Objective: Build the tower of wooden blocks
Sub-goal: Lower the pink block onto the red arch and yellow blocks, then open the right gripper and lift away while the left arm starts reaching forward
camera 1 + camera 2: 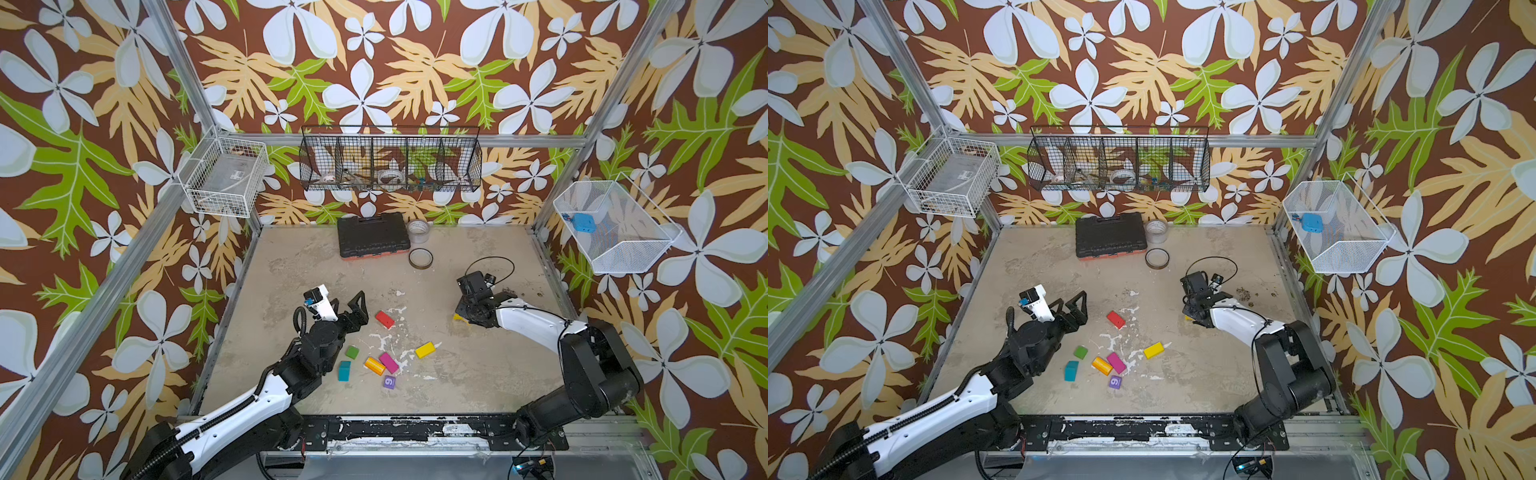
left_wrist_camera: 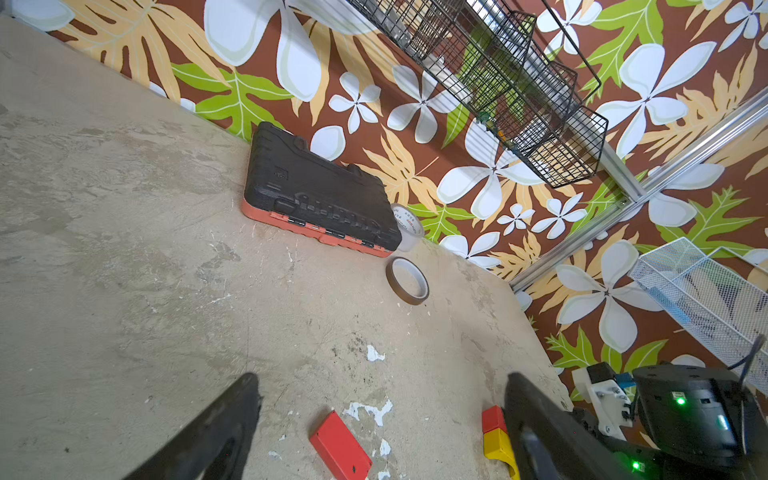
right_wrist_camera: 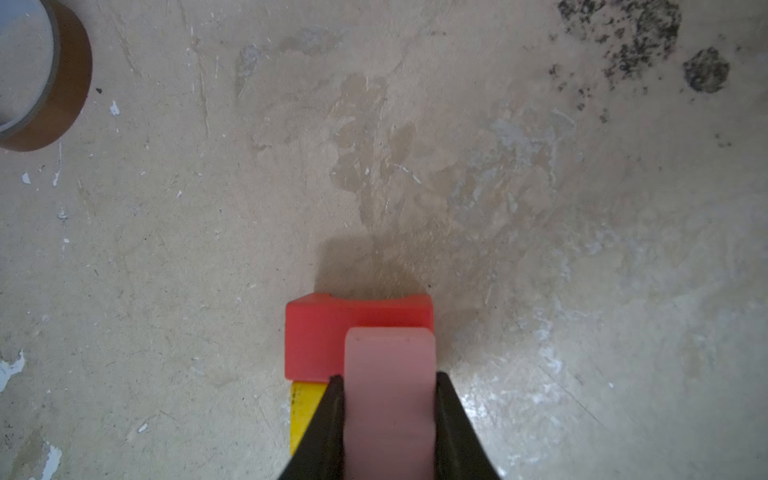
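My right gripper (image 3: 388, 380) is shut on a pale pink block (image 3: 388, 395), held just over the tower: a red block (image 3: 316, 336) on a yellow one (image 3: 303, 407). In both top views this gripper (image 1: 465, 309) covers the tower except a yellow corner (image 1: 457, 318). My left gripper (image 1: 347, 305) is open and empty, left of a loose red block (image 1: 385, 319). Green (image 1: 352, 352), teal (image 1: 344, 370), orange (image 1: 374, 365), magenta (image 1: 388, 362) and yellow (image 1: 425, 350) blocks and a purple digit cube (image 1: 389, 382) lie near the front. The left wrist view shows the red block (image 2: 340, 446) and the tower (image 2: 493, 419).
A black tool case (image 1: 371, 235) lies at the back wall with a clear tape roll (image 1: 418, 230) and a brown tape ring (image 1: 420, 258) beside it. Wire baskets hang on the back wall (image 1: 390, 166) and on both sides (image 1: 226, 176), (image 1: 615, 226).
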{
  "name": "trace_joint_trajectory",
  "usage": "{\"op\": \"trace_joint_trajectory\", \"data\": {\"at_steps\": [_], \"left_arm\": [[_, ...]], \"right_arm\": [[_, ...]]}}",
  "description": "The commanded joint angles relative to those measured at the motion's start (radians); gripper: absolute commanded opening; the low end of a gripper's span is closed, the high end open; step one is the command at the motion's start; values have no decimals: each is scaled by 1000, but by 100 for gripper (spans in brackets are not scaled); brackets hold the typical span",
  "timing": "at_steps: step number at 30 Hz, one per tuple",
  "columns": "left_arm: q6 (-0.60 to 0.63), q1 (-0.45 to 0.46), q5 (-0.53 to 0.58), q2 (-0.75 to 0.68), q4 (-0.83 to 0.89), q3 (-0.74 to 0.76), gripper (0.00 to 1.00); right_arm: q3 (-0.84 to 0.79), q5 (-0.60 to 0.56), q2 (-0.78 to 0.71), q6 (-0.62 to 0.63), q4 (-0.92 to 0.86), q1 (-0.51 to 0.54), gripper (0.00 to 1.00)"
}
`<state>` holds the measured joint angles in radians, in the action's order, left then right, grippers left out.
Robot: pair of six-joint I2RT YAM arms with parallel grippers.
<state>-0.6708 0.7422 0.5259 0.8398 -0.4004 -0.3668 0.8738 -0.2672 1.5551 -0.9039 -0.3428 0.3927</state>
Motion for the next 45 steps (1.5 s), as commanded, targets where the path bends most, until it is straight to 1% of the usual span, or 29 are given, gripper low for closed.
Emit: {"op": "trace_joint_trajectory", "data": {"at_steps": [1, 13, 22, 42, 45], "left_arm": [[16, -2, 14, -1, -14, -9, 93], [17, -1, 16, 1, -13, -9, 93], [16, -1, 11, 2, -15, -10, 93], [16, -1, 10, 5, -14, -11, 93], [16, -1, 10, 7, -18, -11, 93]], "right_arm": [[11, -24, 7, 8, -2, 1, 29], [34, -34, 46, 14, -18, 1, 40], [31, -58, 31, 8, -33, 0, 40], [28, -56, 30, 8, -31, 1, 41], [31, -56, 13, 15, -37, 1, 43]]}}
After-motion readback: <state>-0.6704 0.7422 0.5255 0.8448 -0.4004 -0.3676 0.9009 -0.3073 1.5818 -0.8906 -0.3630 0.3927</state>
